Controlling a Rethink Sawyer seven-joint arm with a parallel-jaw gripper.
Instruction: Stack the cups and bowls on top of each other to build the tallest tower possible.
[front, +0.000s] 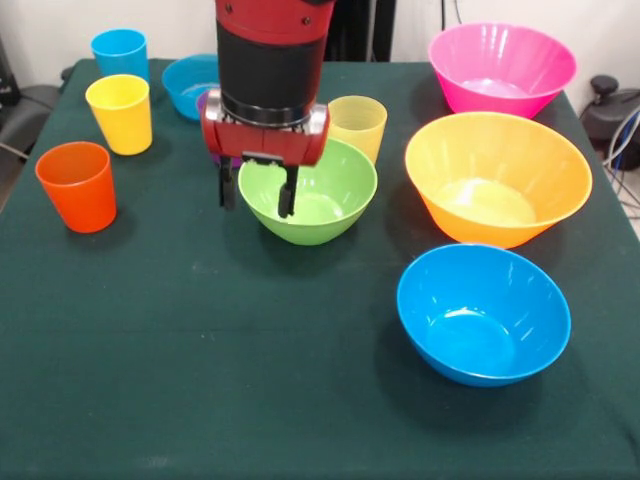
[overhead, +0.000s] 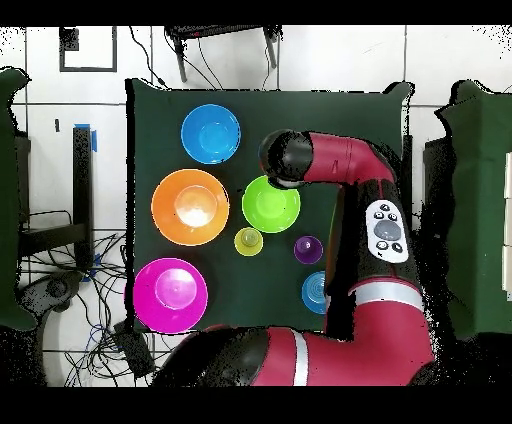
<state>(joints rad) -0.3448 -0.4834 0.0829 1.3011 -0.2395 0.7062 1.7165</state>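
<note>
While nothing is stacked — five cups (front: 120, 112), five bowls (front: 498, 177).

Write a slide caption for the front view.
Open pincer at the green bowl's rim; cups and other bowls sit unstacked on the green cloth.

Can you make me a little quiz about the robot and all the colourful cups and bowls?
1. True or false: the pink bowl is stacked inside the orange-yellow bowl.
2. Which bowl is the robot's hand at? A) the medium blue bowl B) the green bowl C) the pink bowl
3. Fill in: the cup at the table's edge, in front of the yellow cup, is ____.

Key:
1. False: they stand apart, and nothing is stacked yet.
2. B: its open fingers hang at that bowl's rim.
3. Orange, the orange cup.
</note>
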